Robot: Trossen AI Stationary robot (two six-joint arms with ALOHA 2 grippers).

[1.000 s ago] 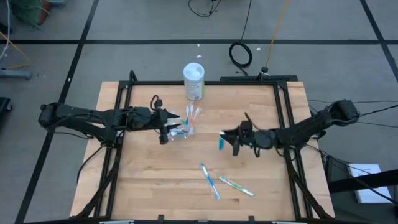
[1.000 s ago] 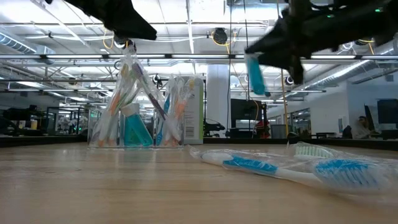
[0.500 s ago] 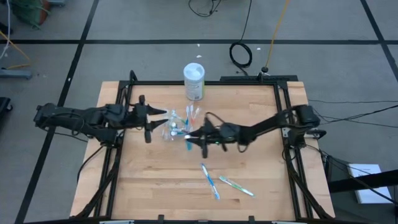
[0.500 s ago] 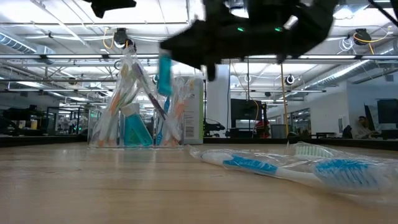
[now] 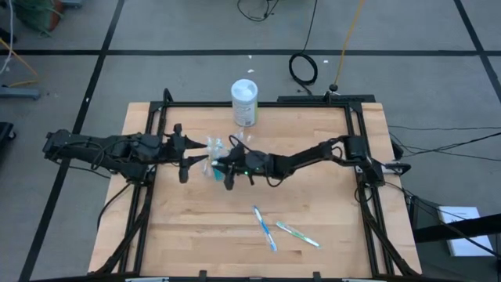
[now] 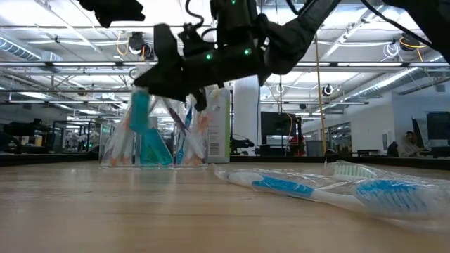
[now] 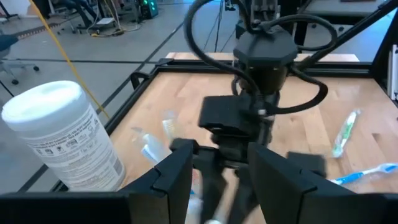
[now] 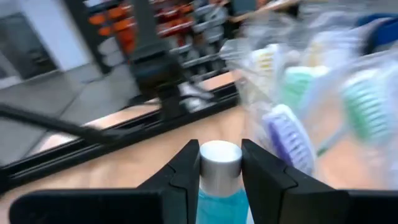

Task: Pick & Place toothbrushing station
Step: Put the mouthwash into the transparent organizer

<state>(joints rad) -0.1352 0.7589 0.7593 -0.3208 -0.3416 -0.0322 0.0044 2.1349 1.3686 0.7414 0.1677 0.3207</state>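
Right gripper (image 5: 221, 166): reaches across to the table's middle, clamped on a small blue tube (image 8: 219, 186) with a silvery cap, held just above the clear cup (image 6: 151, 133). Left gripper (image 5: 196, 157): fingers apart, empty, just left of the cup. Cup: mid-table, slightly far of centre, upright, filled with toothbrushes (image 6: 184, 123) and another blue tube (image 6: 156, 149). Two wrapped toothbrushes (image 5: 264, 228) lie flat nearer the front edge, right of centre. White wipes canister (image 5: 244, 103): far edge, behind the cup.
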